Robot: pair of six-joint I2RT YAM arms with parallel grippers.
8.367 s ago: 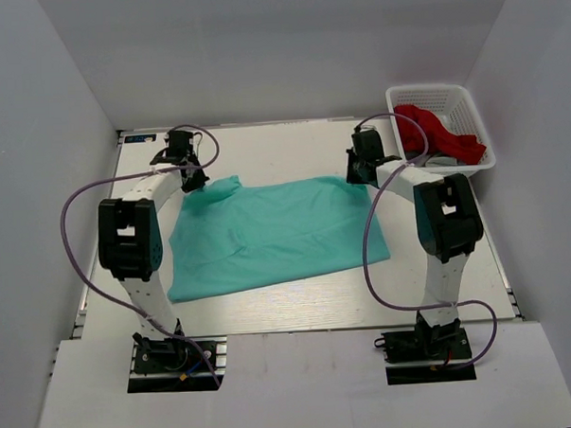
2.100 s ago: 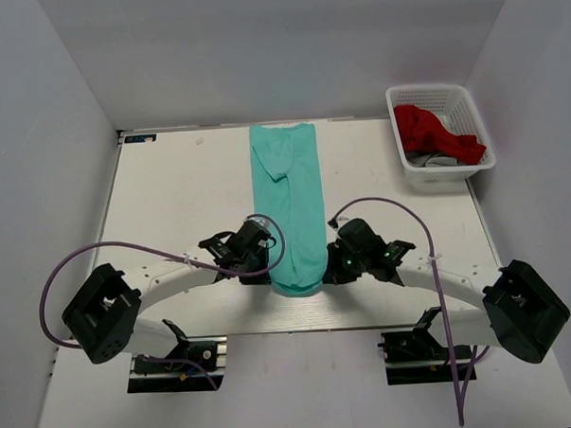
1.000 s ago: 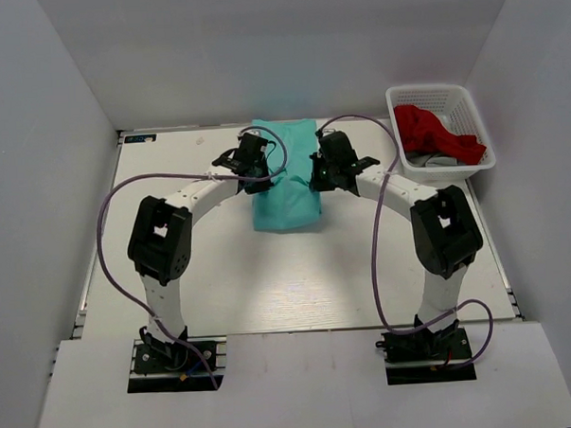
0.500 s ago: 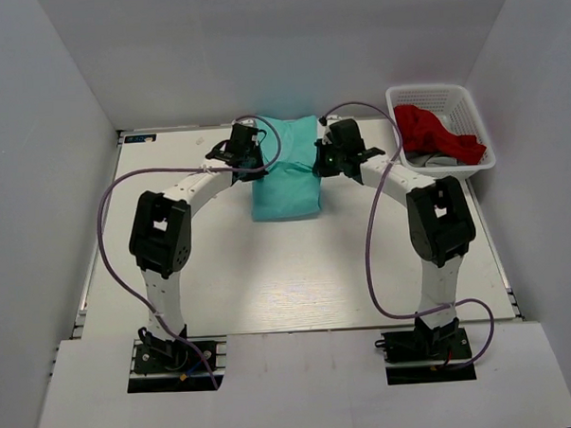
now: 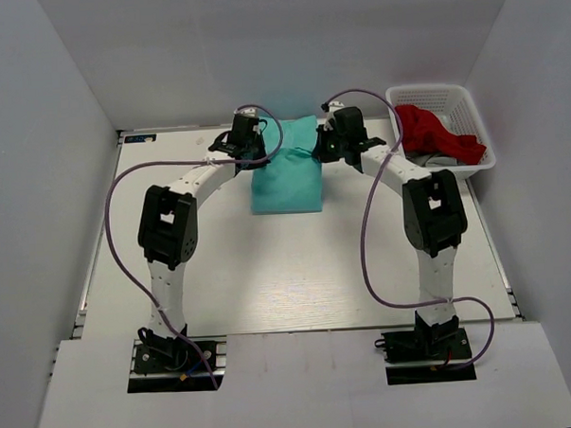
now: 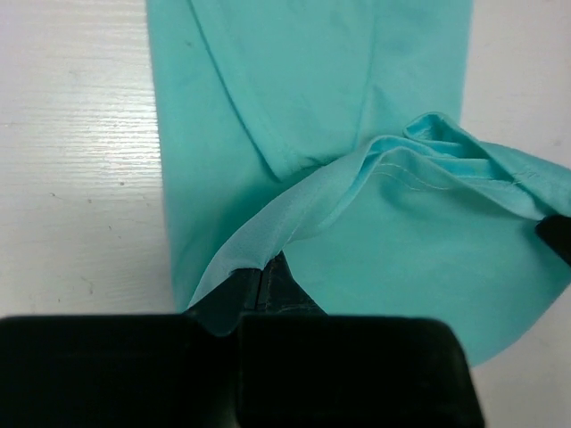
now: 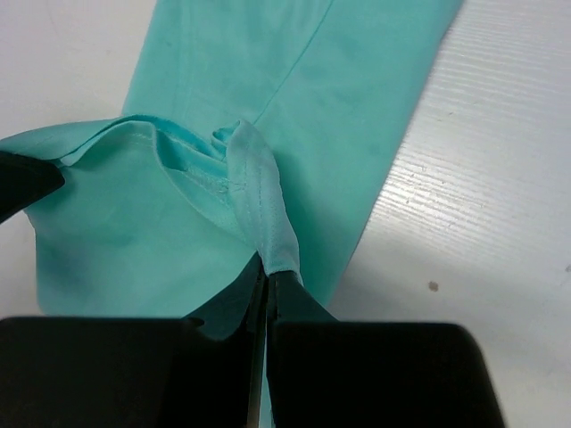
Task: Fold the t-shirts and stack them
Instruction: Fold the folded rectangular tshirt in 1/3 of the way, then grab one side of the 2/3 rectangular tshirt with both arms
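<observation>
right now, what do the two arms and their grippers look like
Both the left arm and right arm are white tubes with boxy black joints, bolted to black bases. A thin purple cable loops loosely beside each one. The left gripper and right gripper are black, with two flat, tapered fingers. No markings are legible.

Your desk [image 7: 500, 178]: white, slight sheen, fine wood-grain, faintly specked; teal t-shirt [image 6: 339, 89]: thin soft cloth, matt, stitched hems; red t-shirt [image 5: 434, 132]: soft matt cloth; basket [image 5: 439, 90]: white plastic lattice, slight gloss; left pincer [image 6: 268, 272] and right pincer [image 7: 266, 272]: matt black plastic.
</observation>
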